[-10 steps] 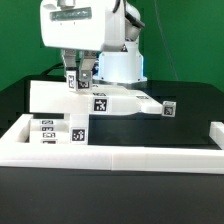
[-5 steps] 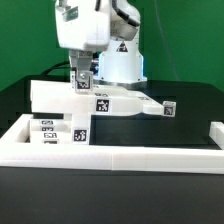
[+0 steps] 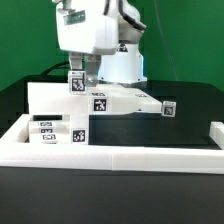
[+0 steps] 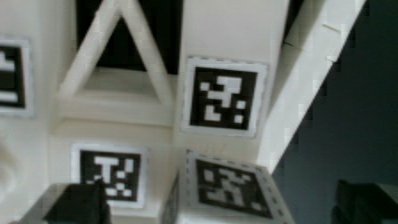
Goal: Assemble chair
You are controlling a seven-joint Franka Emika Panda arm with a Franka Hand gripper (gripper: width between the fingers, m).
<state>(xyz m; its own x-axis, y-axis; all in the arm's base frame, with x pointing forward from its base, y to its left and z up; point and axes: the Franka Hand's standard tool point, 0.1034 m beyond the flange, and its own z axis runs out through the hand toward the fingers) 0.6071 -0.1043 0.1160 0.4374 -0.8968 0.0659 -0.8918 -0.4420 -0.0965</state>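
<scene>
Border wall (image 3: 120, 158), long, low and white, runs along the front of the black table (image 3: 185, 95) and turns back at both ends, forming a shallow open pen. Inside the wall lies the chair (image 3: 120, 100), unfinished: white blocky parts carrying black-and-white square tags. A broad flat portion stands behind the wall's front run. From it a tapering arm reaches toward the wall's end at the exterior view's right and ends in a small tagged block (image 3: 168, 108). Smaller tagged pieces (image 3: 48, 131) sit against the wall's inner corner at the exterior view's left. The gripper (image 3: 80, 72) hangs from the robot arm (image 3: 95, 30) just above the chair's upper tagged block (image 3: 76, 84), behind the wall's front run and toward the exterior view's left. In the wrist view the two dark fingers (image 4: 80, 205) are spread wide, one to each side of a tagged white part. A dark gap shows beside one finger; whether the other touches the part cannot be told.
</scene>
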